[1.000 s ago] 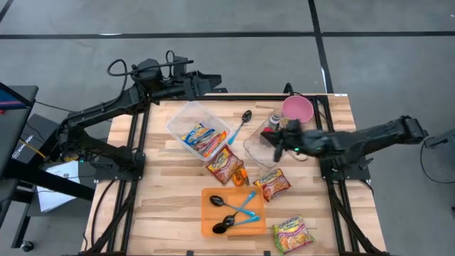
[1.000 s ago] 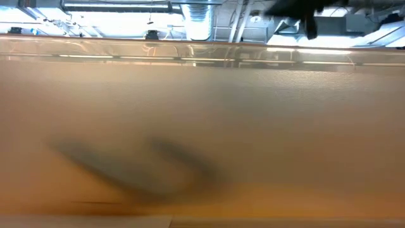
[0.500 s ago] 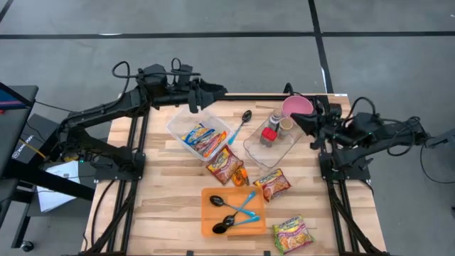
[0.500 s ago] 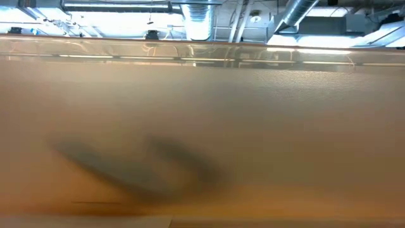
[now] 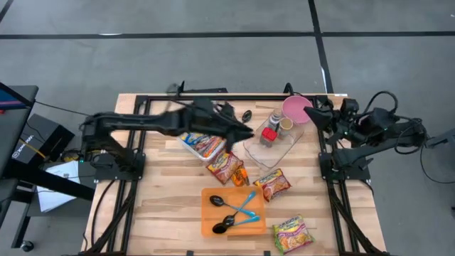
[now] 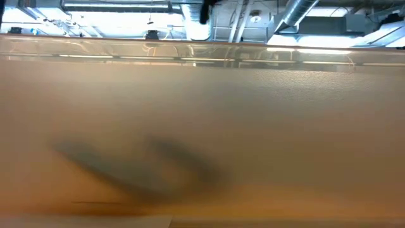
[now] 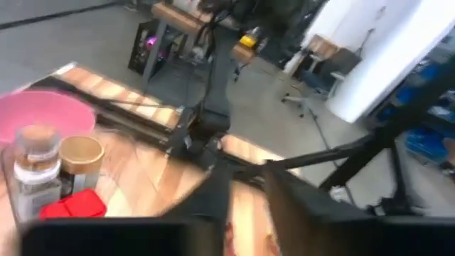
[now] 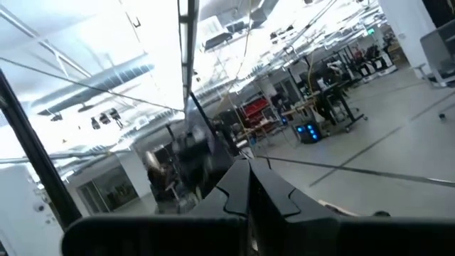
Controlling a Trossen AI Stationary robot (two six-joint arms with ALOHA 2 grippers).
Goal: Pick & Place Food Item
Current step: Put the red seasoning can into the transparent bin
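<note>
The food items are colorful snack packets scattered around the middle of the wooden table [image 5: 163,206]. Several packets lie in a clear plastic container [image 5: 186,136] near the far-left part of the table, mostly covered by the left arm. Another packet [image 5: 226,165] sits just in front of it on the bare wood, another is a bit further right, and one more [image 5: 291,233] lies near the front edge.

The left gripper [image 5: 245,133] is stretched out across the table, ending between that container and a second clear container [image 5: 281,146] holding small jars and a red-lid item [image 5: 269,134]. It's blurred in the high view, so can't tell how its fingers stand — nothing visibly held.

A pink bowl [image 5: 297,108] sits at the far-right corner, touching the second container. An orange tray [image 5: 210,217] with dark spoons [image 5: 226,213] is at the front — a lone spoon [image 5: 246,115] lies near the far edge.

The right gripper [image 5: 318,114] is pulled back at the table's right edge by the pink bowl, fingers pressed together and empty.
</note>
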